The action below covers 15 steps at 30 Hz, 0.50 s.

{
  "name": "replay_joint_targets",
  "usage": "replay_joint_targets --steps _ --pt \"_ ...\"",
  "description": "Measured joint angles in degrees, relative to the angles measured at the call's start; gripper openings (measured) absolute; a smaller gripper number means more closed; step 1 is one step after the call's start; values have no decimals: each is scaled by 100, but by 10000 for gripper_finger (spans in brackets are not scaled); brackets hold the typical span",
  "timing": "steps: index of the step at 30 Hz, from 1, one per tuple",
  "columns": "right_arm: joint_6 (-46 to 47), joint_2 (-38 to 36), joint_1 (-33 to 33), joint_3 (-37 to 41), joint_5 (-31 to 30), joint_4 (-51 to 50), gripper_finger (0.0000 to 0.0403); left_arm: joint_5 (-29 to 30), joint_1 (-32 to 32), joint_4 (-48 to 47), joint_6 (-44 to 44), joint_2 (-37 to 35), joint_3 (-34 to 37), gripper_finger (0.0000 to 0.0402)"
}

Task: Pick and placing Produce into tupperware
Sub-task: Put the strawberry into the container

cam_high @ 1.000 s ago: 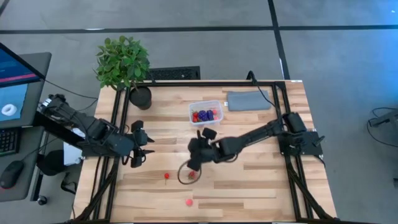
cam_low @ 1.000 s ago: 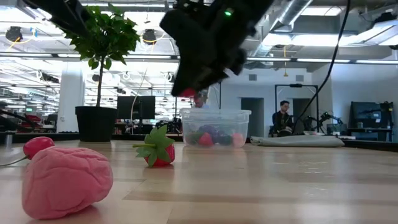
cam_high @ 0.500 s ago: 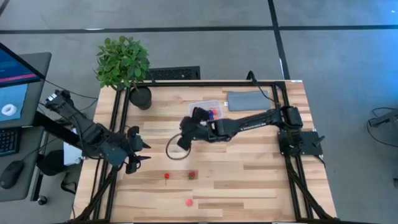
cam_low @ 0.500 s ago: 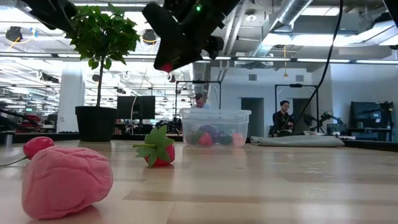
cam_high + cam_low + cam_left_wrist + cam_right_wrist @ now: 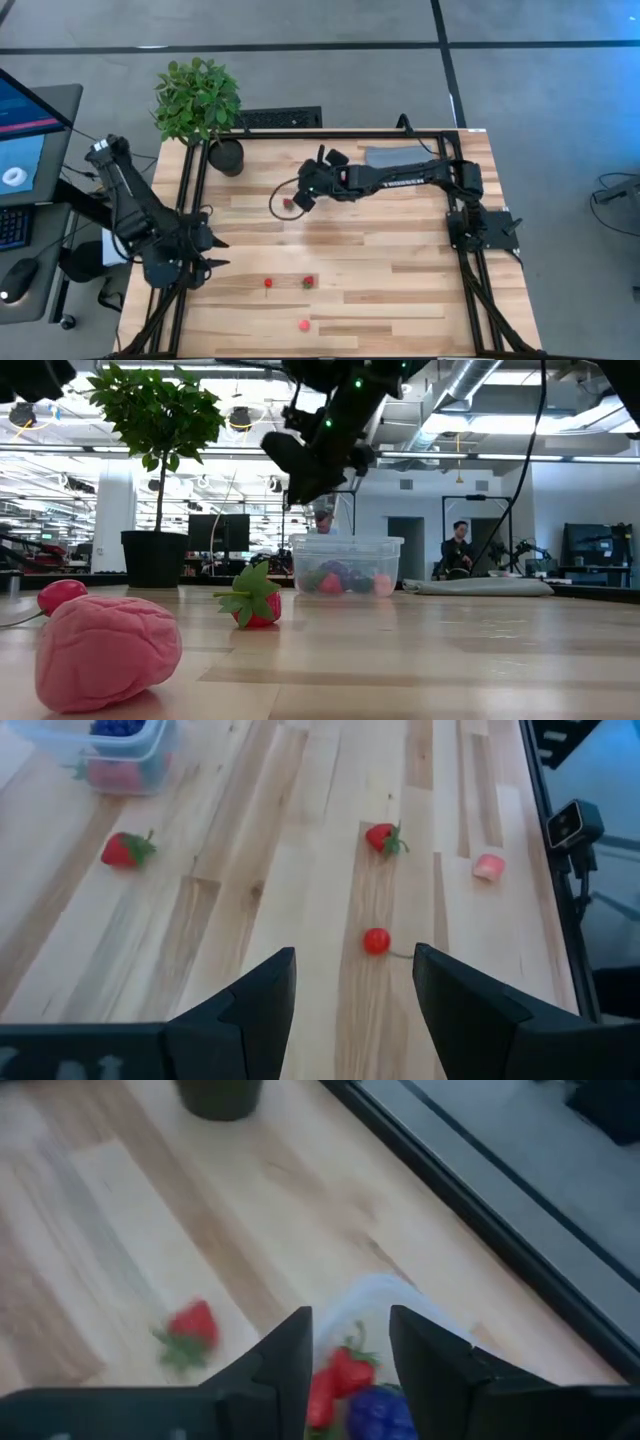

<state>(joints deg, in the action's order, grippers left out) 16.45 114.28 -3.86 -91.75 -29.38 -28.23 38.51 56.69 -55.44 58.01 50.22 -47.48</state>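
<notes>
High view: the right gripper [image 5: 314,186] has swung from the table's front to a position over the tupperware [image 5: 345,542], which stands near the far edge with several red and purple pieces inside. The right wrist view shows its fingers parted, nothing between them, and the box contents visible through the gap. A red piece seen in the claw a second ago is gone. A strawberry [image 5: 290,203] now lies on bare wood just beside the box, toward the potted plant [image 5: 197,97], where none lay before, so the release probably fell short and the piece needs re-picking. A second strawberry [image 5: 308,282], a red round piece [image 5: 268,283] and a pink piece [image 5: 303,324] remain unmoved at the front. The left gripper [image 5: 205,256], open and empty, has drawn back to the left edge.
</notes>
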Motion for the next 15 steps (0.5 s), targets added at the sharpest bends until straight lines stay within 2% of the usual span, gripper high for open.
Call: replay_joint_targets --steps 9,15 --pt "-517 -719 182 2 253 178 141 1045 972 -994 1420 4 1 193" --pt "-835 -1445 588 -7 180 125 140 1621 1078 -1235 1545 7 2 193"
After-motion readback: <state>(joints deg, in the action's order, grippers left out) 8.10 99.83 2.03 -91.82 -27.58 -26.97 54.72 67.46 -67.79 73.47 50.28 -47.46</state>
